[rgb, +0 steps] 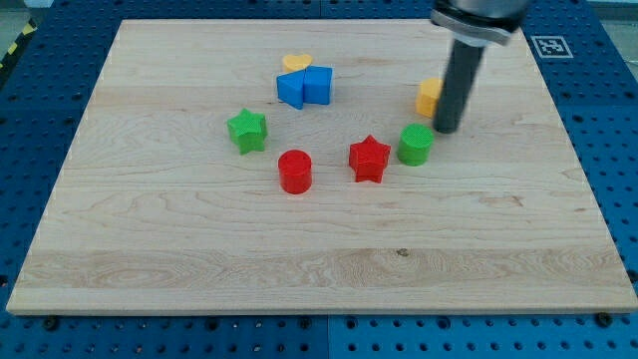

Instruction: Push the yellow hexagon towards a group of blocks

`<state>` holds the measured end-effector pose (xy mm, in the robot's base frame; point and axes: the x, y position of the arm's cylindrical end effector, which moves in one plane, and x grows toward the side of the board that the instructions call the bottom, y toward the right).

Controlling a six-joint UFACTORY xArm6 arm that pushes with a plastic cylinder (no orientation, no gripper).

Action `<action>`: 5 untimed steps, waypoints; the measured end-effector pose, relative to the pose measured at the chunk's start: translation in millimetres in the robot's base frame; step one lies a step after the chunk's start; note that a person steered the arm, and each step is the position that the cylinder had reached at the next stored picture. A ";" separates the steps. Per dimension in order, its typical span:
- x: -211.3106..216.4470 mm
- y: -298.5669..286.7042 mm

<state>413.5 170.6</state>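
Pale wooden planks make up the counter (199, 269) in front of me, resting on a blue pegboard base (608, 120) that shows around its edges. I carry no pincer at all, so nothing about me opens, closes or grips; I end in a straight dark rod, and my tip (446, 130) sits on the wood toward the far right of the counter. The yellow hexagon (429, 97) is just to the left of my rod and slightly farther back, partly hidden behind it, so I cannot tell whether the two touch. Just nearer than my tip and a little to its left stands the green cylinder (415, 145), close to the tip but whether they meet I cannot say. Beside the green cylinder on its left is the red star (369, 158), the two very close together. Farther left and slightly nearer lies the red cylinder (295, 171), and beyond it to the left and a bit farther back sits the green star (247, 130). At the far middle of the counter a cluster is packed tight: two blue blocks (304, 87) pressed side by side, with a yellow heart (294, 63) touching their far edge.
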 end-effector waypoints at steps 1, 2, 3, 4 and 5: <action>-24.3 33.9; -48.1 28.0; -48.1 6.8; -48.1 -36.0; -48.1 -82.3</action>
<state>365.4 88.2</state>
